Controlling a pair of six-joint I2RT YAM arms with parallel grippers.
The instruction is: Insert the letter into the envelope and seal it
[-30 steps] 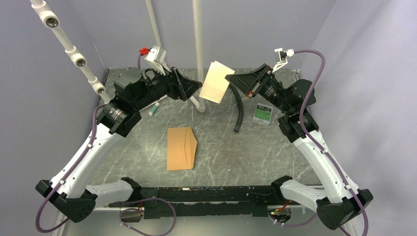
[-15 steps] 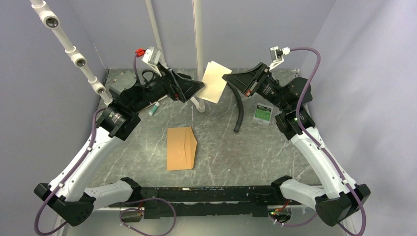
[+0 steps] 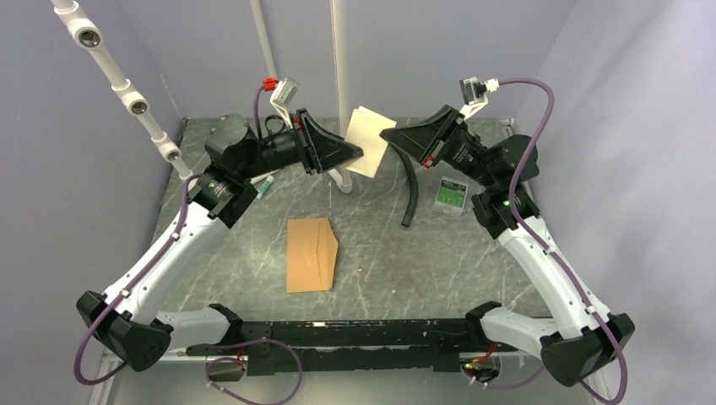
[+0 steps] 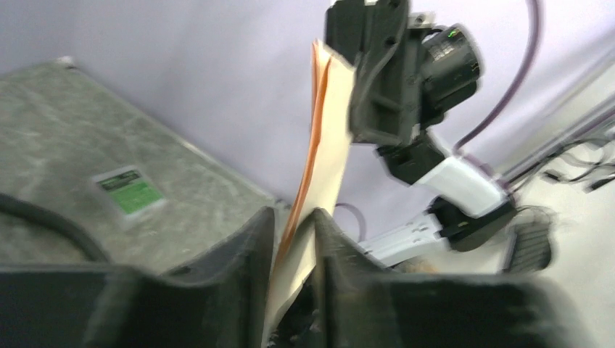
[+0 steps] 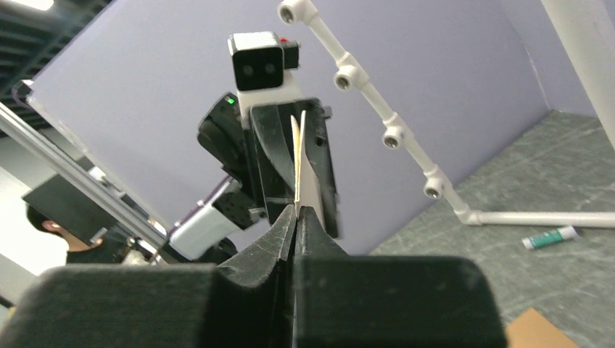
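Right jaws are clamped flat on 1 edge of the letter (image 3: 365, 139), a pale peach-pink rectangular sheet of paper held tilted in the air over the far part of the desk. Left jaws stand narrowly on either side of its opposite edge, but that wrist view is too blurred for me to tell whether they pinch it yet.

Biggest thing in front of me is the grey marbled desk (image 3: 405, 261), which carries everything else. A white plastic pipe frame (image 3: 342, 84) rises at the back, with 1 post right behind the sheet.

Next in size is the envelope (image 3: 311, 253), orange-brown kraft paper, lying flat mid-desk. It is well apart from the sheet, on the side toward the arm bases and a little to the left arm's side. Its long axis runs near to far, and its triangular flap lies open, pointing right. I reckon the letter must come down toward the bases and enter from that flap side.

A black curved hose (image 3: 409, 190) lies to the right of the envelope, between it and the right arm, and could snag a low sweep. Smaller things are a green-labelled flat packet (image 3: 452, 194) by the right arm and a little green-and-white tube (image 3: 264, 186) by the left arm. Both are clear of the envelope.
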